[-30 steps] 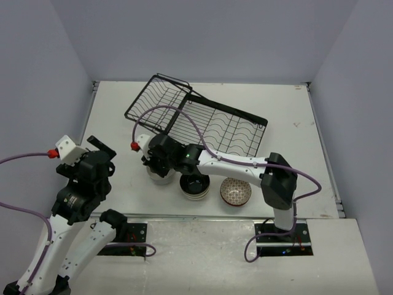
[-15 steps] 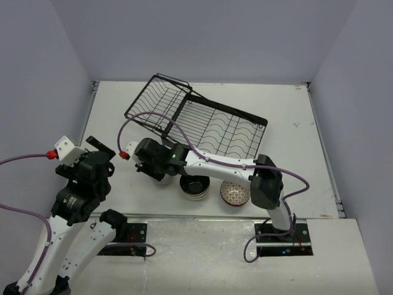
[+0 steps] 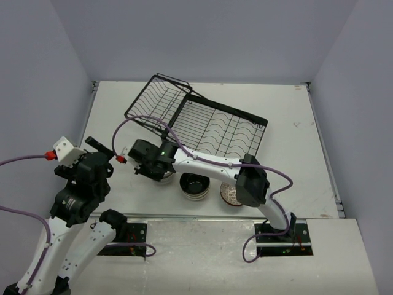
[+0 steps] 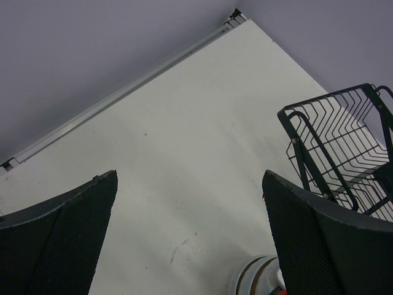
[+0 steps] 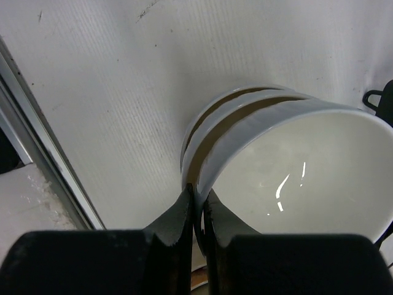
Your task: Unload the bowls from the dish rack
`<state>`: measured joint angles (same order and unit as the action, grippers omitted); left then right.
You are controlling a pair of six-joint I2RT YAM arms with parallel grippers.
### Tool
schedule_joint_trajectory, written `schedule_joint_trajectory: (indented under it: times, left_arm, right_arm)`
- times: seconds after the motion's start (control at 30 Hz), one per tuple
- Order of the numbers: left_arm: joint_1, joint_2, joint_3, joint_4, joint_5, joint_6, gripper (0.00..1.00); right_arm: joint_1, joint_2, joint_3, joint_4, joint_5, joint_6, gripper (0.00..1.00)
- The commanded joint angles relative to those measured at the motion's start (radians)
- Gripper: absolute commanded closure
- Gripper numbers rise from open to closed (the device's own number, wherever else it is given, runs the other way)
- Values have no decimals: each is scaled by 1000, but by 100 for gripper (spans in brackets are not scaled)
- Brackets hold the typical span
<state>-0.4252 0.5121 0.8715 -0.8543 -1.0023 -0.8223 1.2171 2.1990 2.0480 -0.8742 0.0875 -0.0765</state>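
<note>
Placing step, I'd say: right gripper [image 5: 198, 195] clamped on the thin glazed rim of a white ceramic bowl [image 5: 307, 178], nested on the beige-banded stack [image 5: 206, 123] on the table [image 3: 295, 135], near-left of the black wire dish rack [image 3: 215, 126]. Next: let go, lift straight up — the smooth round stack could tip. Left gripper [image 4: 187, 203] spread wide, idle.

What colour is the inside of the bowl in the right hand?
Glossy white inside; the bowl shows best in the right wrist view.

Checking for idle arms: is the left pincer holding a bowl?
No, the left pincer is open, its fingers spread wide with nothing gripped between them.
</note>
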Motion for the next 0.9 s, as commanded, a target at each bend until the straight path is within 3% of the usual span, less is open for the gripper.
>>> schedule_joint_trajectory:
  times: [0.0,0.57,0.67,0.73,0.87]
  left_arm:
    - [9,-6,18,23,-18,0,0]
    - [11,-4,14,40,-5,20,0]
    - [11,-6,12,41,-4,22,0]
    - [11,-6,12,41,-2,22,0]
    - [13,-6,12,43,-2,23,0]
  right_arm:
    - [9,-4,90,-45,23,-49,100]
    - [9,44,166,-108,-35,-66,100]
    - [9,56,185,-121,-34,-66,94]
    - [9,59,187,-128,-28,-65,84]
    - [9,51,179,-124,-25,-60,77]
